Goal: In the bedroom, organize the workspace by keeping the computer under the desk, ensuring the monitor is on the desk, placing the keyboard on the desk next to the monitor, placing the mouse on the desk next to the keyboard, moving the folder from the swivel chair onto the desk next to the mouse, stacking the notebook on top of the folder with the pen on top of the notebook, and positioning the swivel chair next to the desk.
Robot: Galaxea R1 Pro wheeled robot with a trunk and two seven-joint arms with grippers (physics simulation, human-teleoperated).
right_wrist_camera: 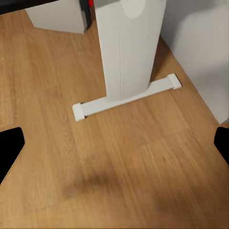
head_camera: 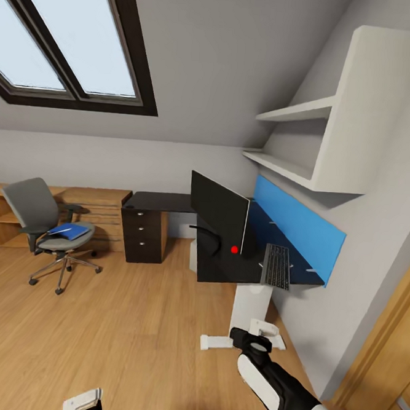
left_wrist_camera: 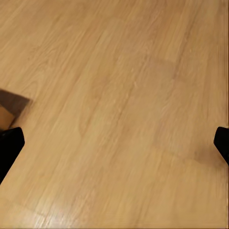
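Note:
The black-topped desk (head_camera: 224, 269) stands against the right wall on a white leg (right_wrist_camera: 129, 52). A dark monitor (head_camera: 220, 213) stands on it, and a grey keyboard (head_camera: 277, 266) lies beside it near the blue back panel. A small red spot (head_camera: 234, 249) shows by the monitor's base. The grey swivel chair (head_camera: 35, 207) stands far left, away from the desk, with the blue folder (head_camera: 69, 231) on its seat. My right gripper (head_camera: 252, 343) hangs open over the floor in front of the desk's foot (right_wrist_camera: 126, 98). My left gripper (head_camera: 85, 401) is open above bare floor, holding nothing.
A dark drawer unit (head_camera: 144, 234) sits under the desk's far end, with low wooden furniture (head_camera: 96, 212) along the back wall. White wall shelves (head_camera: 308, 145) hang above the desk. A white box (right_wrist_camera: 57, 16) stands under the desk. Wooden floor (head_camera: 127, 334) spreads between chair and desk.

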